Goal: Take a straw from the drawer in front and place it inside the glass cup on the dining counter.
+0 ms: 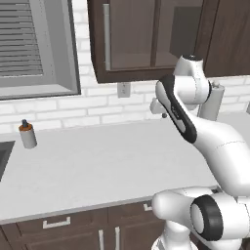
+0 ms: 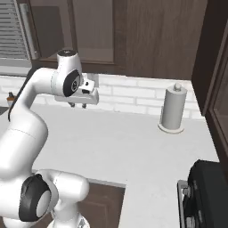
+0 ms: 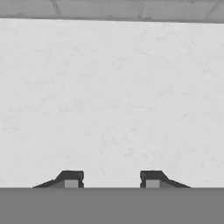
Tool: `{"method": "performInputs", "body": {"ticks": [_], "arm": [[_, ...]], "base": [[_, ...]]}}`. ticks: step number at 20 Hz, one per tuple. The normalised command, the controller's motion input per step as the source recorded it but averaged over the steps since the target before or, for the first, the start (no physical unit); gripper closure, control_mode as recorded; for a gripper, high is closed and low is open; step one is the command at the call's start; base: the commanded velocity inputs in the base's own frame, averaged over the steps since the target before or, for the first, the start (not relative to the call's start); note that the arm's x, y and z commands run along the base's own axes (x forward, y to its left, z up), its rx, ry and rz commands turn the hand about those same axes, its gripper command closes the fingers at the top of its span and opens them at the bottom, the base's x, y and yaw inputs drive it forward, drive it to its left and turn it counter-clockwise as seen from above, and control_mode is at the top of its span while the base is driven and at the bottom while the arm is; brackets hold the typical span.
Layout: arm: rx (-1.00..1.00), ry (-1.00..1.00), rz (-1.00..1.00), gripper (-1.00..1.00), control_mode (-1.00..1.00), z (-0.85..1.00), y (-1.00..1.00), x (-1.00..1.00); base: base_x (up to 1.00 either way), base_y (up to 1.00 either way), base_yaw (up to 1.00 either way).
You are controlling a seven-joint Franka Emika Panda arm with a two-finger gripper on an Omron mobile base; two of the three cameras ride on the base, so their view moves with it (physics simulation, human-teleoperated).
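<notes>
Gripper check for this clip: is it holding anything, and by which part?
Nothing is held. The gripper hangs above the white worktop, its fingers apart with only bare surface between them.

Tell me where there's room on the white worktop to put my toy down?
The biggest bare patch is the middle of the worktop, between the small orange-topped bottle on the left and the paper towel roll on the right. The pincer hangs open above it, holding nothing. It gets tight at the right end by the black appliance.
</notes>
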Motion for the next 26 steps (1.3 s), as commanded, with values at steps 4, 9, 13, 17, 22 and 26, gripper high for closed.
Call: {"method": "performInputs", "body": {"ticks": [4,9,13,17,22,26], "arm": [[0.00,0.00,0.00,-1.00,1.00,0.00,0.00,0.00],[0.00,0.00,0.00,-1.00,1.00,0.00,0.00,0.00],[0.00,0.00,0.00,-1.00,1.00,0.00,0.00,0.00],[0.00,0.00,0.00,-1.00,1.00,0.00,0.00,0.00],[0.00,0.00,0.00,-1.00,1.00,0.00,0.00,0.00],[0.00,0.00,0.00,-1.00,1.00,0.00,0.00,0.00]], "base": [[-0.39,0.02,-0.01],[-0.77,0.38,-0.02],[-0.21,0.85,-0.16],[0.25,0.97,-0.52],[0.43,0.66,-0.71],[0.35,0.62,-0.71]]}}
